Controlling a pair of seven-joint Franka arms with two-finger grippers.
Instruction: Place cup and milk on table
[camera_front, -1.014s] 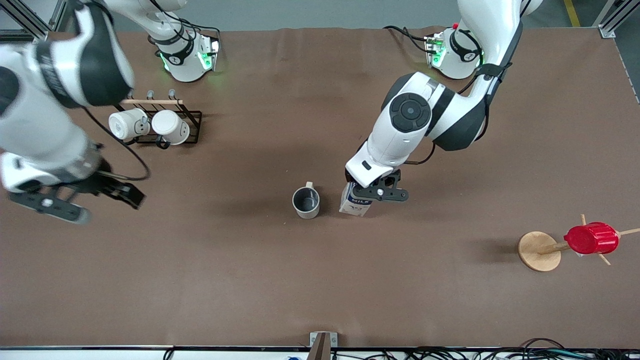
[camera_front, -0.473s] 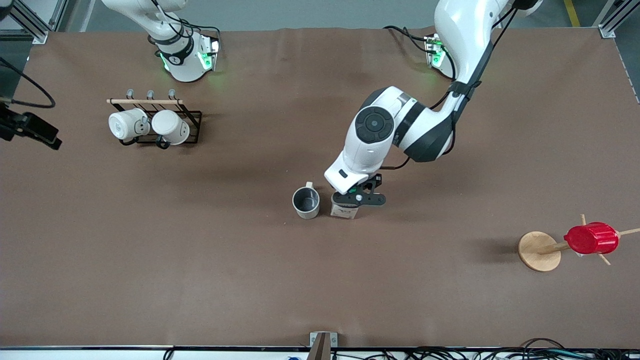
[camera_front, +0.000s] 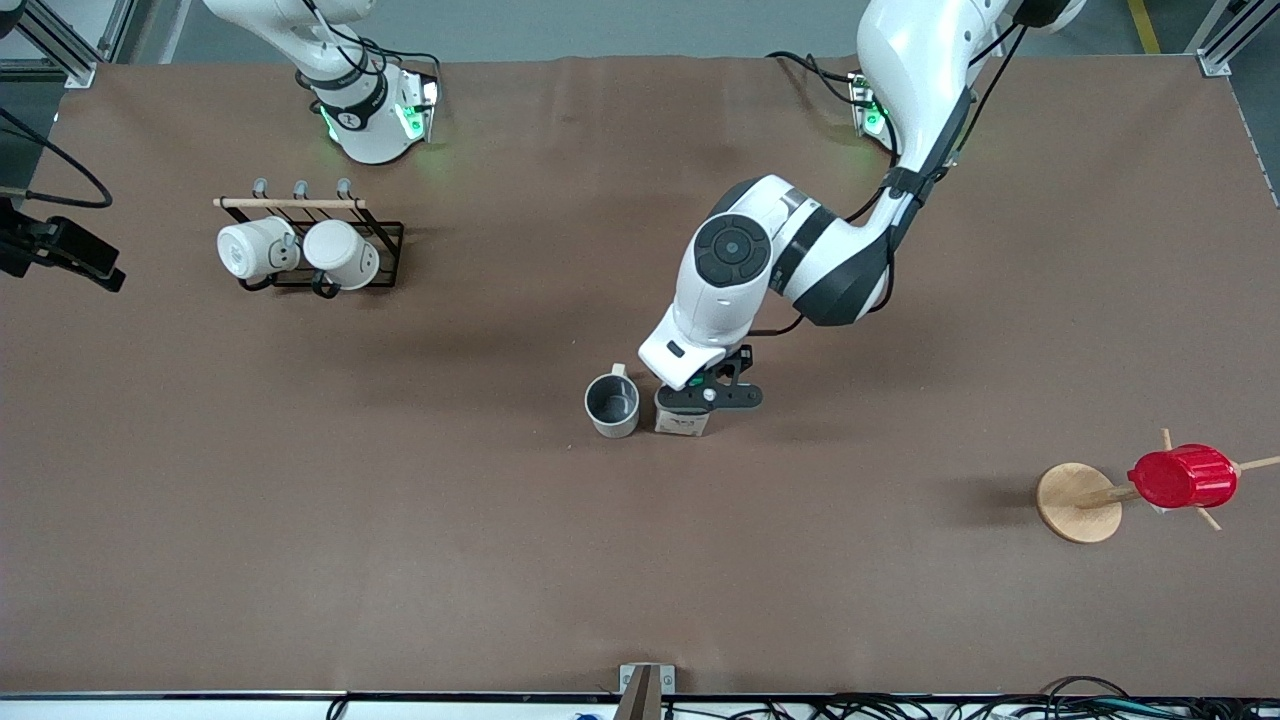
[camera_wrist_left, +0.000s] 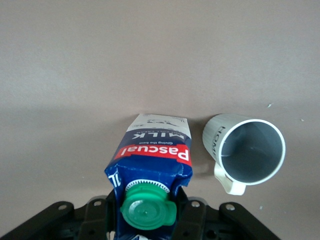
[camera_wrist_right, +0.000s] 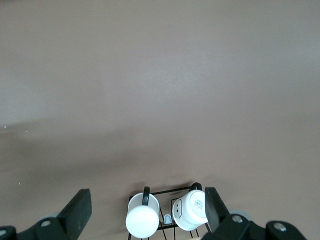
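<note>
Robot lab, aluminium framing (camera_front: 60, 45), cables (camera_front: 1000, 708)

Dark-blue milk (camera_wrist_left: 152, 165) with green cap, beige-grey cup (camera_wrist_left: 246, 150), brown table (camera_front: 400, 520)

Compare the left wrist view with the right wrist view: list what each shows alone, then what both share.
Only the left wrist view: the milk, held at its top in the left gripper, with the cup standing upright beside it, apart from it.

Only the right wrist view: two white mugs hanging on a black wire rack, seen between the open fingers of the right gripper, which is up over the table.

Both: the brown table.
</note>
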